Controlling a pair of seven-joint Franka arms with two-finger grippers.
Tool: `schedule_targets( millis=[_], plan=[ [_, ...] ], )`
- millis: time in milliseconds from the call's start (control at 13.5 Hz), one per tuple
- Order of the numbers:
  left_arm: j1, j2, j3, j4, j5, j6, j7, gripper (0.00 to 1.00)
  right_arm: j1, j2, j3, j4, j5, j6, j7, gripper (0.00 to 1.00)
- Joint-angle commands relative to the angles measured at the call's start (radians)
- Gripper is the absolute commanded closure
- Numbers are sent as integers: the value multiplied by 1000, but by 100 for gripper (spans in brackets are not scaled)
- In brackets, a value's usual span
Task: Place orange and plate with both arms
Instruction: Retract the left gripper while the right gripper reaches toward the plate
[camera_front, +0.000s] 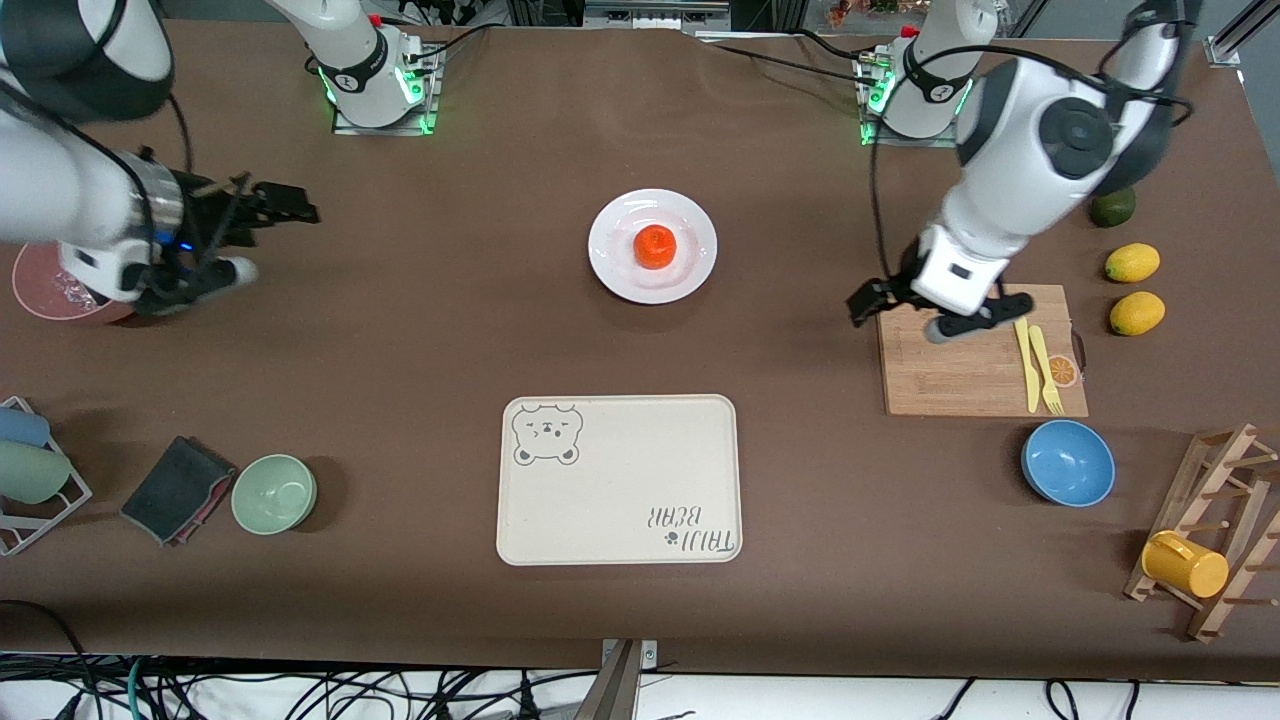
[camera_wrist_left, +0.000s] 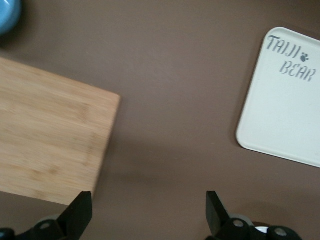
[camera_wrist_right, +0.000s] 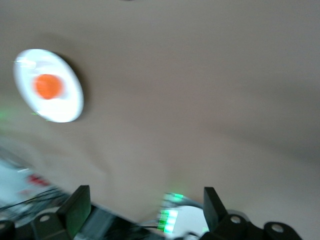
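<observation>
On plate (camera_front: 652, 246), mid-table, farther from front camera than bear tray (camera_front: 619, 479) — orange (camera_front: 656, 246) sits. Left gripper (camera_front: 905, 312) wide open over cutting board (camera_front: 980, 364) edge; right gripper (camera_front: 240, 232) wide open near pink dish (camera_front: 45, 287). Best approach: take plate rim low, lift orange straight up. Right wrist view alone shows orange framed between fingers — left sees only board, tray.

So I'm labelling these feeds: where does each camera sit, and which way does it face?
Front view: high across the table, facing both arms; left gripper over the cutting board, right gripper open.
Left wrist view: looks down past its open gripper at board and tray.
Right wrist view: looks past its gripper toward the plate with the orange.
Shared: front and right wrist show the plate and orange.
</observation>
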Motion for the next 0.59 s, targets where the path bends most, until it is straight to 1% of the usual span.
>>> schedule_targets(
  millis=[0, 148, 222, 296, 444, 519],
  plan=[
    [18, -30, 76, 71, 23, -155, 153, 0, -13, 105, -6, -58, 246, 55, -3, 0],
    [26, -30, 110, 156, 48, -269, 207, 0, 1, 115, 0, -170, 352, 200, -14, 0],
    [27, -30, 116, 194, 97, -312, 228, 0, 10, 113, 18, -235, 400, 265, -29, 0],
    [30, -30, 118, 231, 127, -359, 241, 0, 10, 113, 47, -291, 469, 319, -90, 0],
    [53, -27, 118, 314, 130, -468, 241, 0, 12, 115, 90, -403, 590, 453, -279, 0],
    [63, -27, 118, 345, 130, -507, 241, 0, 16, 118, 130, -445, 639, 522, -343, 0]
  ],
)
